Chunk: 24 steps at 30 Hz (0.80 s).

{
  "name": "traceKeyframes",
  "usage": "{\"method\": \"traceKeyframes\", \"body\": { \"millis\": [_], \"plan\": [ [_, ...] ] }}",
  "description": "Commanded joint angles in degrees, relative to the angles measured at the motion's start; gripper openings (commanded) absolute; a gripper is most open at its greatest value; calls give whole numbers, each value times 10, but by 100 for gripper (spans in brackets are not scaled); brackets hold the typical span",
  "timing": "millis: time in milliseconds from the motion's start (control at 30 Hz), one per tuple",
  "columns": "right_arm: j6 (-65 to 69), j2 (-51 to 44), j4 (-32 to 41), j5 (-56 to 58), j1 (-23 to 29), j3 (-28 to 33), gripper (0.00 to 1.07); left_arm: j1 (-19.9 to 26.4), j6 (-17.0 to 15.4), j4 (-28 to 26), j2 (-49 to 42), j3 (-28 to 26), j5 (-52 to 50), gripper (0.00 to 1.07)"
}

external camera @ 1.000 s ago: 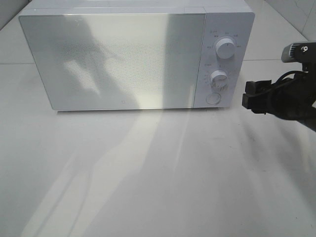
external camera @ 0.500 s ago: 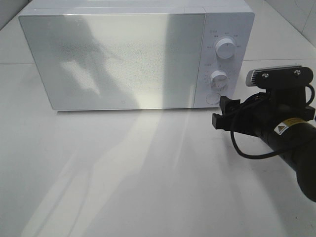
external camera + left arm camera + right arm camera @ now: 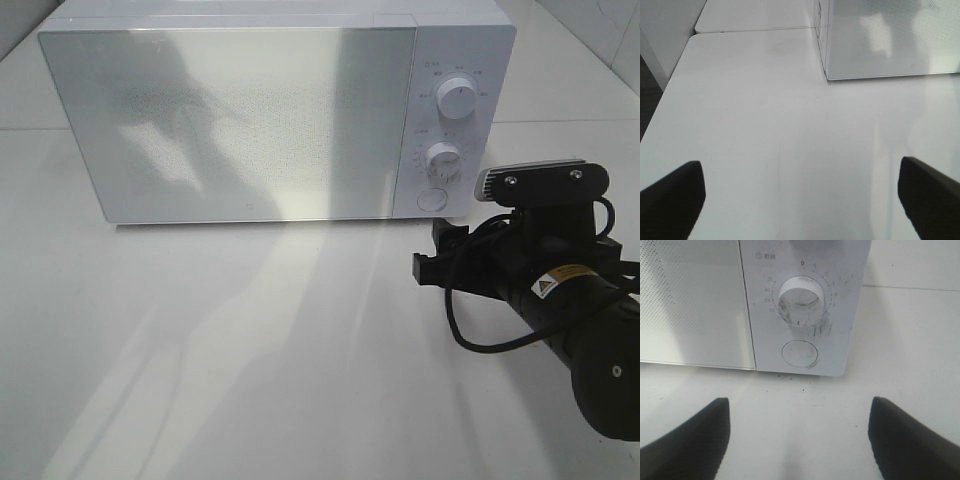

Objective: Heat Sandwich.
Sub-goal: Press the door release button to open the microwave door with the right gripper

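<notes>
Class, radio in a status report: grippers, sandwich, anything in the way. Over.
Left gripper open, empty, over table. Right gripper open, facing round button. Sandwich not in view; microwave door shut.

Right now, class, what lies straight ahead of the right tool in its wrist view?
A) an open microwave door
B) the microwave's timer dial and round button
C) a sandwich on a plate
B: beyond the open right tool, the wrist view shows the timer dial above the round button on the closed microwave.
</notes>
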Motion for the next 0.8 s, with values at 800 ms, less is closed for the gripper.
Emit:
{"method": "traceKeyframes", "body": {
  "millis": [800],
  "plan": [
    [693,1,-1,-10,2,-1,74,1,-5,-6,-16,1,-4,100]
  ]
}}
